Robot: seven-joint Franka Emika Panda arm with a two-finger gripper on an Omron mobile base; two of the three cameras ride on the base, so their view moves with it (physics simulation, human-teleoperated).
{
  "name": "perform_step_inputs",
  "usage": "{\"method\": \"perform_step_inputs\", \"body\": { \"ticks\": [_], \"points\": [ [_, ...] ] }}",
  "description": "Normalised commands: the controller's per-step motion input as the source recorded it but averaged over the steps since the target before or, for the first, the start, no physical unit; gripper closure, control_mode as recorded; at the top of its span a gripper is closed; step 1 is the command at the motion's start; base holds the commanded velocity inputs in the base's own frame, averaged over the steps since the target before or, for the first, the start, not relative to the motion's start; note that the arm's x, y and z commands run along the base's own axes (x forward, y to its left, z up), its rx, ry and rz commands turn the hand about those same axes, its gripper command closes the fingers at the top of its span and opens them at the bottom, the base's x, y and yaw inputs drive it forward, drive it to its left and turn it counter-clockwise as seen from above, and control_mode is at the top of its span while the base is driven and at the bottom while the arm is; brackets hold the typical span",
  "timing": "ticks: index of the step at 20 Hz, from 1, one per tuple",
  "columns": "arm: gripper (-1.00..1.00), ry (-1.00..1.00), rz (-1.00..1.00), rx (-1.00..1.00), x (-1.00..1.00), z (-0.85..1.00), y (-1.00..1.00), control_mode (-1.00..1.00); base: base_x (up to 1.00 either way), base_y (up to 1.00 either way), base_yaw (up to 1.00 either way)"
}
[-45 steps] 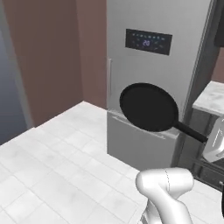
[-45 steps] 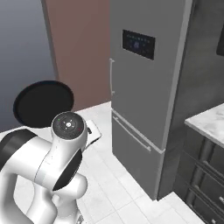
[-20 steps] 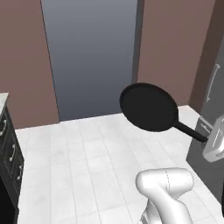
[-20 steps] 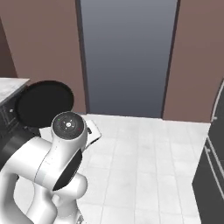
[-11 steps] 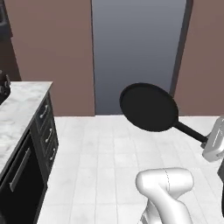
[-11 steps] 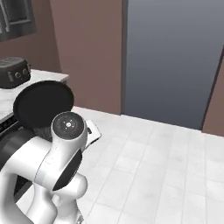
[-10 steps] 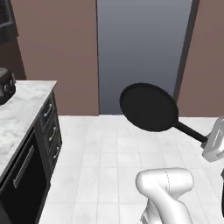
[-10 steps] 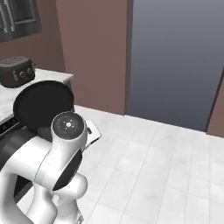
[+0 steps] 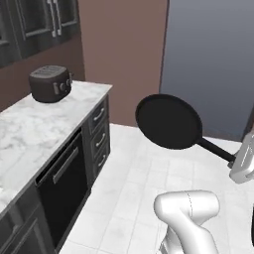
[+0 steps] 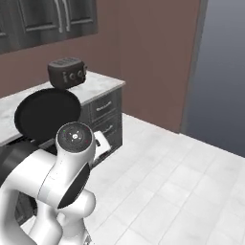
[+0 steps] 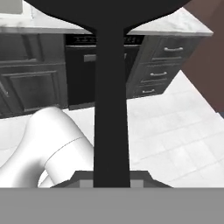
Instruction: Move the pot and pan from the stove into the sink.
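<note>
1. Now, in the left base view, one pan [image 9: 168,121] is hanging in the air over the floor, its handle running to the gripper [image 9: 237,161], which is clenching it. One toaster [image 9: 49,83] is sitting on one counter [image 9: 39,126].
2. Right base view: toaster and counter are appearing further right than half a second ago, since the base is turning.
3. Hand view: the handle is running straight up from the clamped fingers.

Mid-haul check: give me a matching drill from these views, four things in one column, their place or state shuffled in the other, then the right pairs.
Things:
1. pan
2. toaster
3. gripper
4. dishwasher

Places or states:
A. set under the marble counter, beside the drawers
B. shut on the long black handle
C. standing on the marble counter
D. carried in the air above the white tiled floor

Pairs: 1-D, 2-C, 3-B, 4-A
</note>
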Motion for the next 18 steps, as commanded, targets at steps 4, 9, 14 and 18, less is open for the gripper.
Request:
{"method": "perform_step_inputs", "body": {
  "ticks": [4, 9, 14, 18],
  "points": [
    [1.00, 0.00, 0.00, 0.00, 0.00, 0.00, 0.00, 1.00, -0.19, -0.03, 0.47],
    [1.00, 0.00, 0.00, 0.00, 0.00, 0.00, 0.00, 1.00, -0.17, -0.02, 0.47],
    [1.00, 0.00, 0.00, 0.00, 0.00, 0.00, 0.00, 1.00, -0.17, -0.02, 0.47],
    [1.00, 0.00, 0.00, 0.00, 0.00, 0.00, 0.00, 1.00, -0.13, -0.02, 0.47]
  ]
}}
